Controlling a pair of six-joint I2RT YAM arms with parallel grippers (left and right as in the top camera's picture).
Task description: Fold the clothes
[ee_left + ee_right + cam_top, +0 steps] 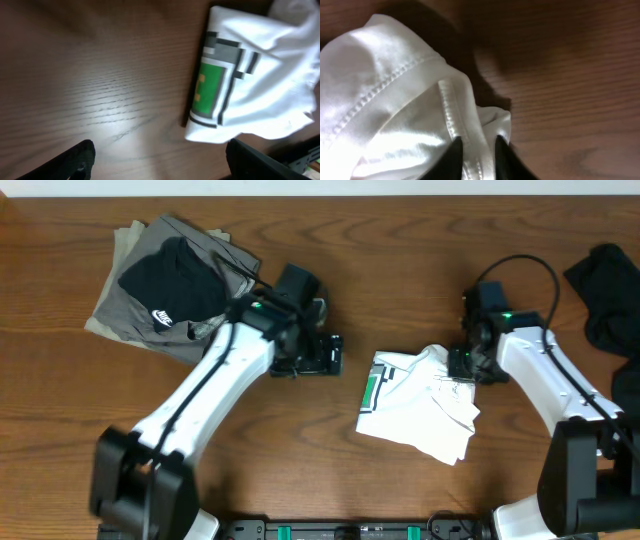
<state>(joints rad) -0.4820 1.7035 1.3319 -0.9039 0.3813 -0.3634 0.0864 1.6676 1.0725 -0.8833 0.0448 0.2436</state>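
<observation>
Fold in progress: white T-shirt [420, 405], part-folded mid-desk [330, 470], has narrow right fingers at its far-right hem; can't tell if they pinch it. Left fingers [75, 160] are held wide, empty. Next: hem to be lifted & laid over w/o bunching.

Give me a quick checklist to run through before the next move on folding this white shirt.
1. The left gripper is open and clear of cloth: ok.
2. The right gripper is at the upper right edge of the white T-shirt, fingers either side of a seam: ok.
3. Firm grip on that seam: cannot tell.
4. T-shirt lying flat: not ok, its right side is bunched.
5. The grey and black pile and the black garment lie apart from the T-shirt: ok.
</observation>
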